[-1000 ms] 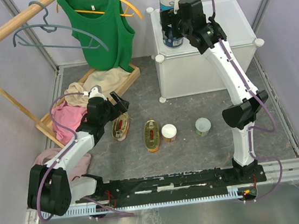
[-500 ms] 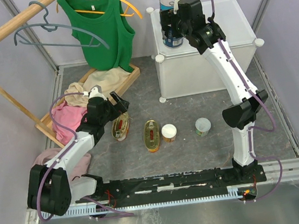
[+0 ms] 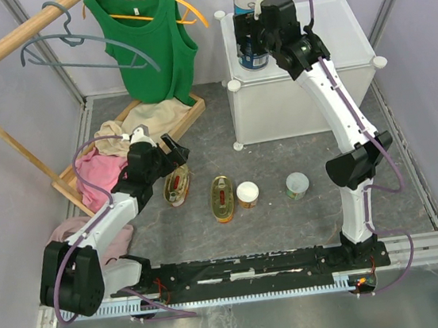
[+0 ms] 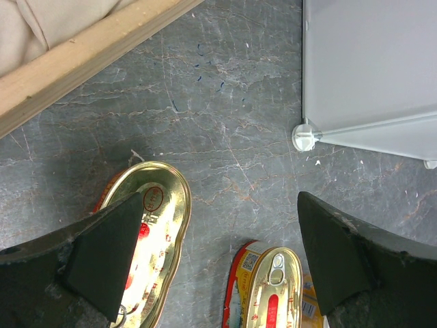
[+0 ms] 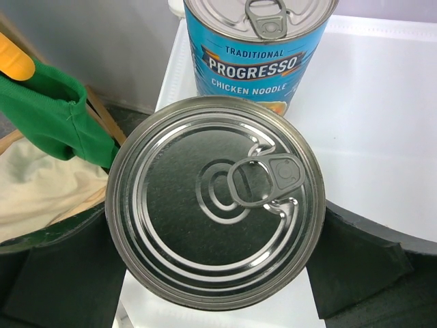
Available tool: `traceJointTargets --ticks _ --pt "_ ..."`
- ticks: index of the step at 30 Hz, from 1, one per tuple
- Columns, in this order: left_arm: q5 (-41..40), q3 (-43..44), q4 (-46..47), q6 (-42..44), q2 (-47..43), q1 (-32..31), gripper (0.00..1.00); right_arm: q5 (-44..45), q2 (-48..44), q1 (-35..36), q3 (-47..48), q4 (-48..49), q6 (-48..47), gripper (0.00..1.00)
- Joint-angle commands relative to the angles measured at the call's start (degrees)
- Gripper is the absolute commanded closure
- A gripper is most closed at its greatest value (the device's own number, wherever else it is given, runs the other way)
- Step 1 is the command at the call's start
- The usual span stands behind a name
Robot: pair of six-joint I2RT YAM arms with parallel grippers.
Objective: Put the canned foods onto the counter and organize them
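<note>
top view, tall blue tins (image 3: 254, 56): both upright along the left edge of the counter (image 3: 331, 34), one just behind the other
top view, table (image 3: 296, 138): two oval tins (image 3: 222, 199) and two small white-lidded cans (image 3: 247, 194) in a loose row toward the front edge, not yet on the counter
top view, left gripper (image 3: 169, 160): low over the left-most oval tin
left wrist view, left gripper: jaws spread wide, holding nothing
right wrist view, right gripper (image 5: 213, 268): jaws spread either side of the nearer tall tin; a sliver of counter shows beside one finger, so it looks free
handling: full tins, judged heavy, rigid, slick-walled; pinch tall ones across the wall at mid-height (not the pull-tab), oval ones across the narrow width
</note>
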Motion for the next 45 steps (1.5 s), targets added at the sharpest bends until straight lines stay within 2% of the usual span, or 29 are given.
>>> traceJointTargets --ticks 1,18,45 --pt "1.1 1.42 2.96 -2.01 -1.57 0.38 0.0 0.52 -2.84 -0.26 0.5 3.56 0.05 0.01" --pt "0.95 -0.21 1.74 -2.33 -5.07 0.31 0.01 0.87 -5.42 -0.19 -1.56 3.8 0.38 0.01" --pt "0.92 -1.42 0.93 -2.44 -7.46 0.38 0.01 1.05 -5.18 -0.24 3.01 3.41 -0.02 0.01"
